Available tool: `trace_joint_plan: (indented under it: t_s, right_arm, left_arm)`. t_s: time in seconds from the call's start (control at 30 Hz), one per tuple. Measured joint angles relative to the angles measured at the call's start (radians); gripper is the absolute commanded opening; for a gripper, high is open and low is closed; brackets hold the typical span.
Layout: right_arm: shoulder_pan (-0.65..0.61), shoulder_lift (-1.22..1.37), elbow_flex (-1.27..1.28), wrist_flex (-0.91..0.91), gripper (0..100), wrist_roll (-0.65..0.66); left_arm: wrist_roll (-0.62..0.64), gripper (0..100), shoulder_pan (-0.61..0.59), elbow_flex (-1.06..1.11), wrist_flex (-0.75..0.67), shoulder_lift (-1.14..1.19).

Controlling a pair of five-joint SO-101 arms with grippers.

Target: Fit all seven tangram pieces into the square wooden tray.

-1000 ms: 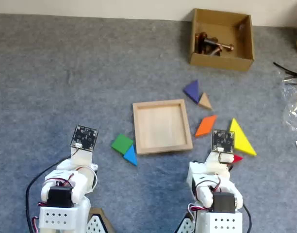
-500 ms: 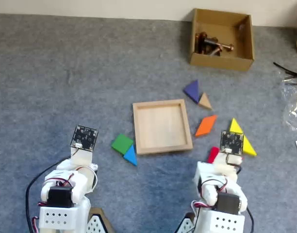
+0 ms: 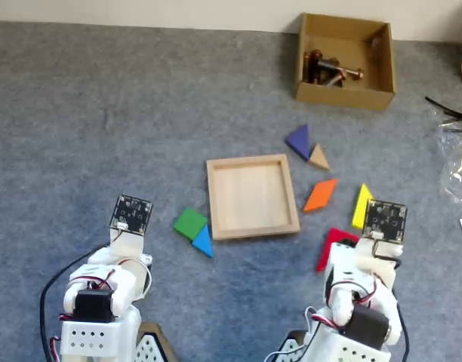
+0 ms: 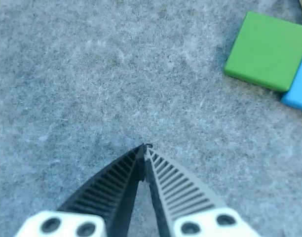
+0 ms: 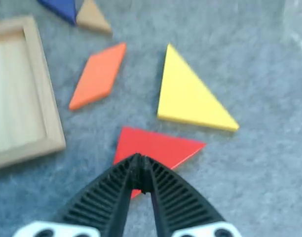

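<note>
Over the near edge of the red triangle, my right gripper is pinched fully closed with nothing in it. My left gripper is likewise closed and empty above the bare grey mat, apart from the green square. The square wooden tray holds nothing, and all seven pieces lie outside it. Risk: if I go down with the right jaws closed, I'd likely shove the red piece across the mat, maybe into the yellow triangle just beside it, rather than grip it. It's flat and thin, so even opened jaws could skate off its edges. My right tips hang above the red piece. From the high view my right arm covers much of the yellow and red pieces. The light blue triangle is cut off at the left wrist view's edge.
</note>
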Motion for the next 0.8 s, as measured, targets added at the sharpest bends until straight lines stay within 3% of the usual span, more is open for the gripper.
trace_joint_plan:
  t_s: [0.33, 0.8]
  right_arm:
    - [0.000, 0.043, -0.215, 0.032, 0.5, 0.000]
    - [0.000, 0.608, -0.612, 0.049, 0.5, 0.000]
  left_arm:
    - [0.000, 1, 0.000, 0.000, 0.000, 0.000]
    - [0.000, 1, 0.000, 0.000, 0.000, 0.000]
